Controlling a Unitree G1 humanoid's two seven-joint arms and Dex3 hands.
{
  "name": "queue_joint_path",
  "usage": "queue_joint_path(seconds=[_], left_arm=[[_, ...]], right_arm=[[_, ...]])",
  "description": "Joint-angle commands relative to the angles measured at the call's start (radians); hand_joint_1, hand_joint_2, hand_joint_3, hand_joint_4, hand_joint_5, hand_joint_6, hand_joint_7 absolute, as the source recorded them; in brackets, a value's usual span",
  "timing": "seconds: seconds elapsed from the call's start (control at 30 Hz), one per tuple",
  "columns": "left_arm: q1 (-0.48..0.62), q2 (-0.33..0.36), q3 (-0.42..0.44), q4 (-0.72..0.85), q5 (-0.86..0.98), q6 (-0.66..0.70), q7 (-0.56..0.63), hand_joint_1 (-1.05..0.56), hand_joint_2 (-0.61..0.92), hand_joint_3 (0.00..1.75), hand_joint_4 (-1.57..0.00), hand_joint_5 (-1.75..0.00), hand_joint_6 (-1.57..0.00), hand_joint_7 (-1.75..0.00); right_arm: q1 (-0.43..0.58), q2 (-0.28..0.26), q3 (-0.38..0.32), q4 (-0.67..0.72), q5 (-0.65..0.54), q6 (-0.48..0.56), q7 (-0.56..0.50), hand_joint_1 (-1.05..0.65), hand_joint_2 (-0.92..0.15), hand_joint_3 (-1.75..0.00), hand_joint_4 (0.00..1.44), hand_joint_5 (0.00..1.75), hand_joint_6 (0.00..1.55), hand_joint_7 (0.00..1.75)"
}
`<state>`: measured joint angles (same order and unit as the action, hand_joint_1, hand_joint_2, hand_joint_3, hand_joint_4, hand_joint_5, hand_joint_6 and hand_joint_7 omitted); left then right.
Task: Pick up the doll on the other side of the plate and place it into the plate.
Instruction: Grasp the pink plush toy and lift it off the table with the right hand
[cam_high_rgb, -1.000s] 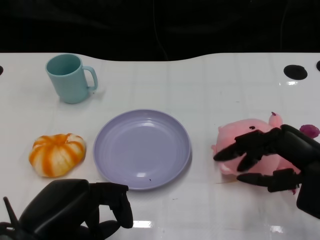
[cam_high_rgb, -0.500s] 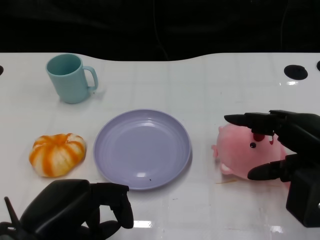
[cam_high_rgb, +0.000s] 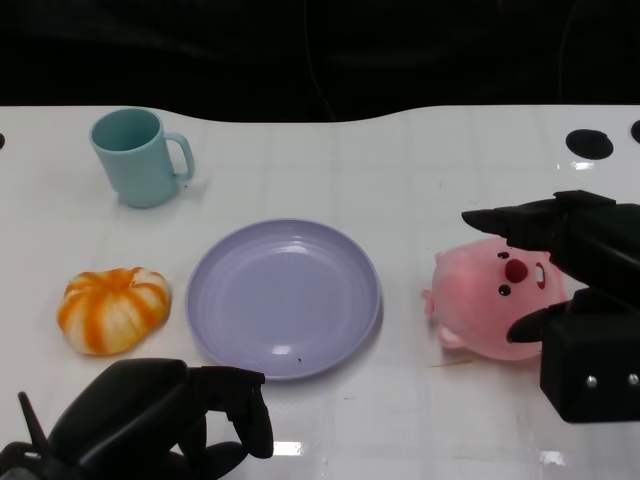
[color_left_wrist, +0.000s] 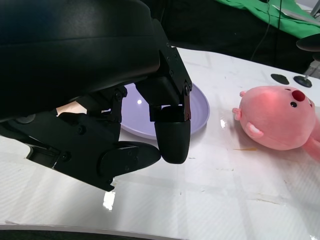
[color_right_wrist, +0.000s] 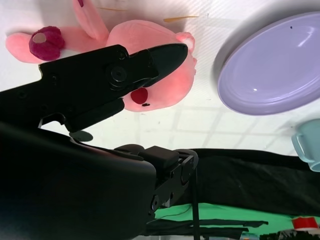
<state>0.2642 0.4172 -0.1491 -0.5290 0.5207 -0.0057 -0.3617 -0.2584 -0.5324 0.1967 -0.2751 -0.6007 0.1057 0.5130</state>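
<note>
Doll (cam_high_rgb: 497, 311) at right of frame, right of plate (cam_high_rgb: 285, 297); right hand (cam_high_rgb: 570, 270) spread over it, not yet gripping; left hand (cam_high_rgb: 160, 420) clenched, far.

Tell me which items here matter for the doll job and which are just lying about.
Job items: pink doll, purple plate, right hand open around the doll.
Lying about: teal mug, orange pumpkin toy; the left hand rests idle.
</note>
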Motion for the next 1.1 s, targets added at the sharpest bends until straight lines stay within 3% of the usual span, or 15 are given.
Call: queue_joint_path(seconds=[0.03, 0.7, 0.97, 1.1], left_arm=[[0.003, 0.001, 0.005, -0.012, 0.000, 0.009, 0.006, -0.18, 0.71, 0.68, -0.73, -1.44, -0.78, -1.09], [0.008, 0.002, 0.002, -0.030, 0.002, 0.020, 0.002, -0.16, 0.68, 0.72, -0.72, -1.46, -0.77, -1.12], [0.008, 0.001, -0.001, -0.036, 0.008, 0.028, -0.002, -0.18, 0.68, 0.73, -0.73, -1.43, -0.78, -1.10], [0.008, 0.001, -0.002, -0.041, 0.008, 0.037, -0.005, -0.18, 0.68, 0.74, -0.73, -1.44, -0.78, -1.10]], right_arm=[[-0.039, -0.001, 0.027, 0.074, -0.009, -0.017, -0.012, -0.74, -0.92, -0.02, 0.08, 0.42, 0.29, 0.04], [-0.175, 0.042, 0.147, 0.385, -0.034, -0.031, -0.034, -0.69, -0.92, -0.07, 0.21, 0.32, 0.38, 0.02], [-0.221, 0.063, 0.175, 0.453, -0.048, 0.001, -0.023, -0.68, -0.92, -0.11, 0.19, 0.28, 0.36, 0.00], [-0.253, 0.100, 0.168, 0.512, -0.007, 0.056, 0.006, -0.65, -0.92, -0.15, 0.23, 0.25, 0.36, 0.01]])
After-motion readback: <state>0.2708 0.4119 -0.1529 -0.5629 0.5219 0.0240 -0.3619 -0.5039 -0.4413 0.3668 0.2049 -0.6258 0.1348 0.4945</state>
